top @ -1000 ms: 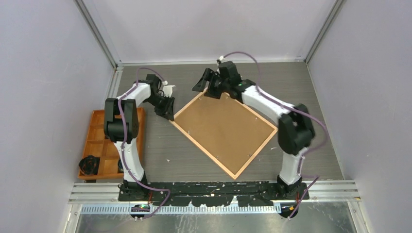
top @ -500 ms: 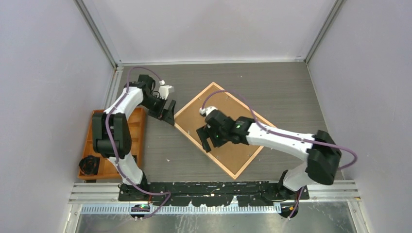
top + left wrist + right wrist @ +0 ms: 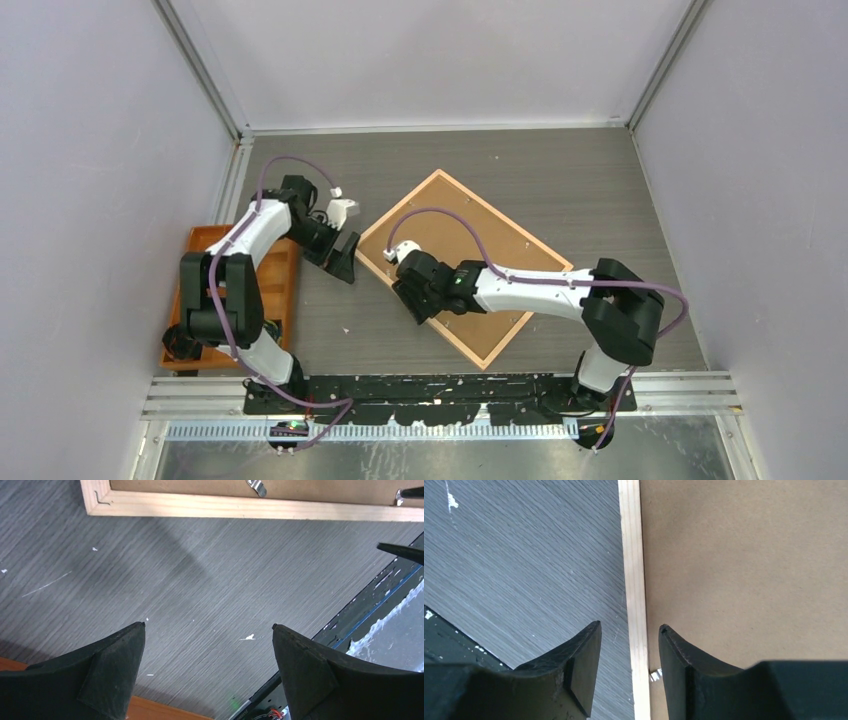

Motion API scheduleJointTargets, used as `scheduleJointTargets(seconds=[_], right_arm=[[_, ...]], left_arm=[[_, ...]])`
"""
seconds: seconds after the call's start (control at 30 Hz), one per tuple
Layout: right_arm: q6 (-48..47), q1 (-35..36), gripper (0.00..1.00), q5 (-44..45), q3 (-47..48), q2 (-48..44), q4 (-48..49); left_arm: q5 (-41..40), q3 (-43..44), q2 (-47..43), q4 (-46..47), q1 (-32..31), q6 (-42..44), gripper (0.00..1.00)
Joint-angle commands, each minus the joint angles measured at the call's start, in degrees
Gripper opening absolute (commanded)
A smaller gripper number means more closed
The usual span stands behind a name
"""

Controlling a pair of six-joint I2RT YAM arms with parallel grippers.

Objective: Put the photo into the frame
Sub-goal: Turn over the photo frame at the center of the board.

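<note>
Fingers of your right gripper point(image 3: 630, 627) stand a little apart, straddling one wooden strip of the frame point(image 3: 631, 550); whether either pad touches the wood is hard to tell. Inside that strip lies the brown backing board point(image 3: 744, 570), filling the frame. The frame rests flat on the grey table point(image 3: 175, 580), turned cornerwise, mid-table. Your left gripper point(image 3: 208, 626) hangs spread wide over bare table just beside the frame's left corner, holding nothing. No view shows the photo.

My left gripper point(image 3: 208, 625) is wide open, pointing down. My right arm point(image 3: 540, 285) reaches across left, and my right gripper point(image 3: 629, 624) is half open.
</note>
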Motion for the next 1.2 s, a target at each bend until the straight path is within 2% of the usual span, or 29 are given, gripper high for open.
scheduleJointTargets(seconds=[0.0,0.17,0.33,0.4,0.53,0.57,0.6,0.73,0.87,0.97,1.07,1.17], right_arm=[[-0.4,0.7,0.49,1.5,-1.2,2.4,6.6],[-0.5,0.7,0.48,2.1,-1.1,5.2,9.2],[-0.9,0.7,0.4,3.7,-0.6,6.4,9.6],[-1.0,0.7,0.33,4.0,-0.6,6.9,9.5],[-1.2,0.7,0.09,4.8,-0.3,7.3,9.4],[-1.3,0.7,0.02,5.1,0.0,7.4,9.1],[-1.4,0.7,0.01,5.4,0.3,7.3,8.9],[-2.5,0.7,0.01,4.9,1.7,4.9,8.4],[-4.1,0.5,0.01,2.8,4.3,1.3,5.1],[-3.6,0.0,0.01,-1.0,6.1,-1.4,3.1],[-1.9,-1.8,0.01,-6.0,7.9,-3.5,1.4],[0.1,-3.9,0.01,-12.0,9.0,-5.1,0.5]], left_arm=[[0.7,-1.8,-4.9,2.4,-0.3,3.3,1.0],[0.0,-4.0,-7.5,3.0,-1.5,6.8,1.0],[-1.2,-5.1,-8.8,4.6,-2.2,8.2,1.0],[-1.8,-5.2,-8.8,4.5,-2.5,8.7,1.0],[-4.1,-6.9,-10.7,5.0,-4.0,11.6,1.0],[-5.7,-8.0,-11.9,6.6,-4.8,12.4,1.0],[-6.8,-9.4,-13.4,8.8,-5.7,12.8,1.0],[-8.1,-16.5,-21.0,19.5,-8.2,20.5,1.0],[-8.0,-21.9,-25.4,29.3,-8.3,23.9,1.0],[-4.1,-28.7,-33.3,36.7,-8.6,30.4,1.0],[1.1,-37.9,-42.4,47.0,-9.8,41.1,1.0],[7.1,-44.9,-46.8,57.1,-10.1,51.1,1.0]])
